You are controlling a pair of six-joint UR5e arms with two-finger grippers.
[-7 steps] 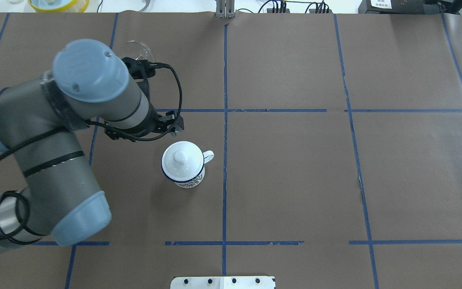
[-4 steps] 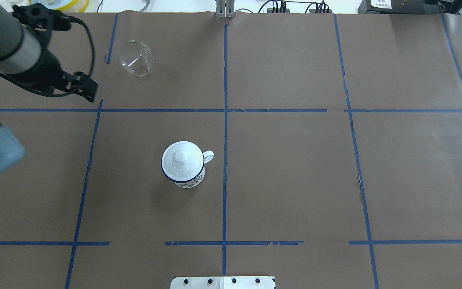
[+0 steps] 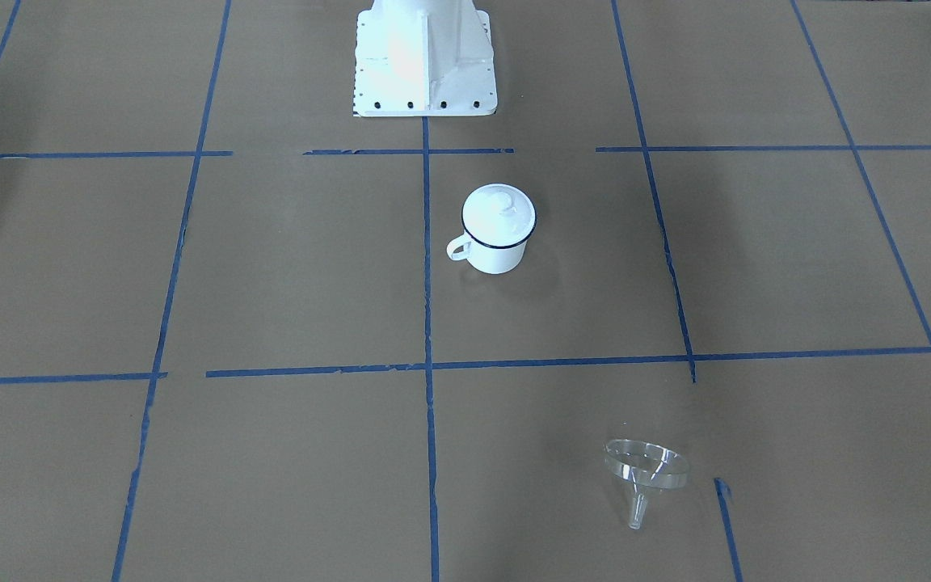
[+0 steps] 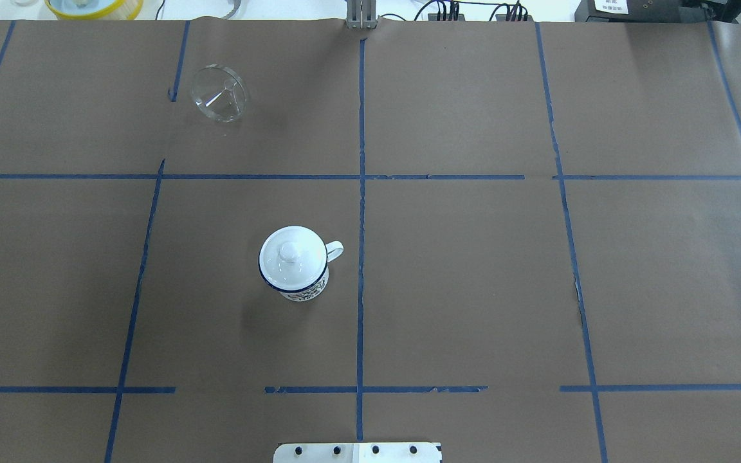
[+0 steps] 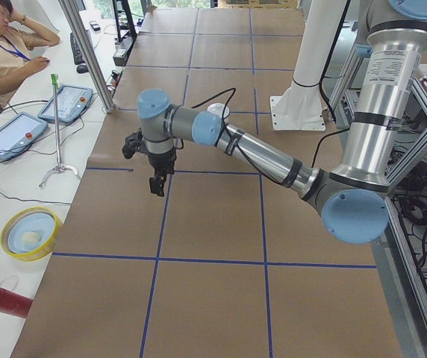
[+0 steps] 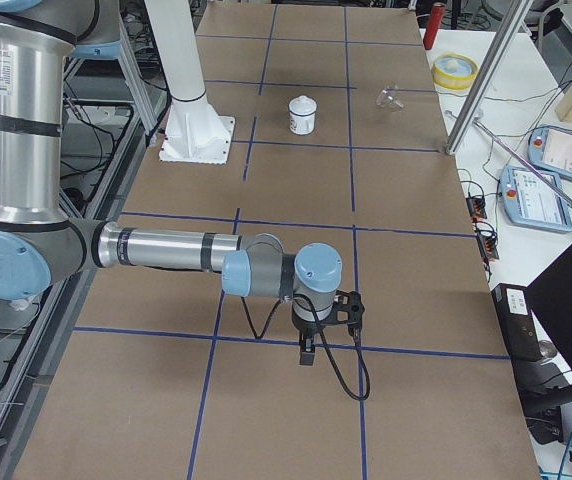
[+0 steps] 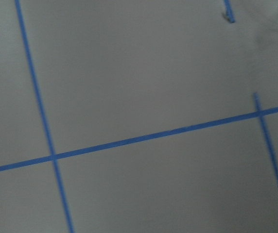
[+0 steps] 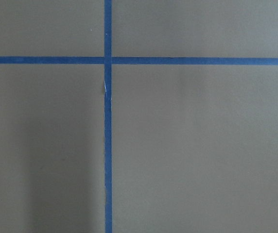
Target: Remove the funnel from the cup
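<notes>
Evidently, in the front-facing view the clear, wide-coned plastic funnel (image 3: 643,469) lies on the brown table (image 3: 271,283), well apart from the small white enamel cup (image 3: 496,252) under its white domed lid (image 3: 498,212). Overhead, no end effector shows. From the left end, the left end effector (image 5: 156,185) hangs over bare table; it is open. From the right end, funnel (image 6: 389,96) and cup (image 6: 302,120) sit far beyond the right end effector (image 6: 307,352), which is equally open. The removal looks done, and the funnel would probably roll if nudged, so both arms should stay clear of it.

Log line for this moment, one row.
funnel: lying on table, apart from cup | cup: upright, lid on | left gripper: away from both, open | right gripper: away, open
</notes>
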